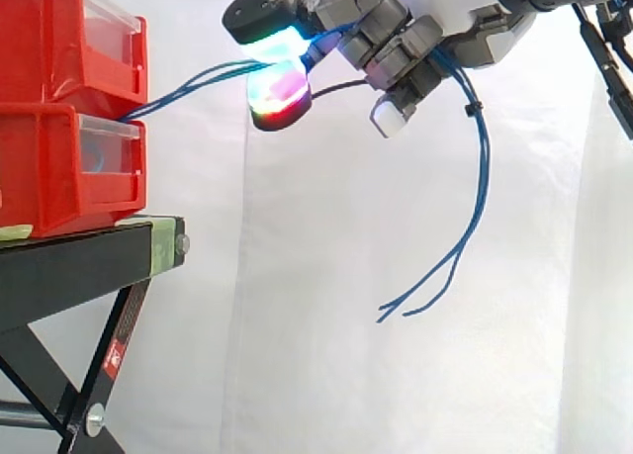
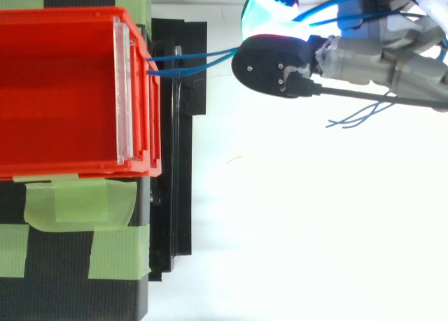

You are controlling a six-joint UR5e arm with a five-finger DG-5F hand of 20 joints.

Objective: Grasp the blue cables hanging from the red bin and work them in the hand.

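Observed hand (image 1: pixel 401 46) clenched on blue cables (image 1: pixel 198 79), pinching them between glowing pads (image 1: pixel 280 96) just off the front of the red bin (image 1: pixel 49 39), loose ends dangling below. Stretched near taut. Risk of dragging the bin over the stand's (image 1: pixel 89 256) front edge if pulled harder, and of slippage if loosened.

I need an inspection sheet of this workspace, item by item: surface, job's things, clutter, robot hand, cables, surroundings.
Surface: black stand, carrying two stacked bins.
Job's things: upper red bin on lower red bin; blue cables leave the bins' front.
Clutter: green tape stuck on the stand; nothing else seen.
Grippers: robot hand raised beside the bins, fingers curled on the blue cables.
Cables: they run from the bins to the hand; the free ends hang in the air below it.
Surroundings: white curtain behind.
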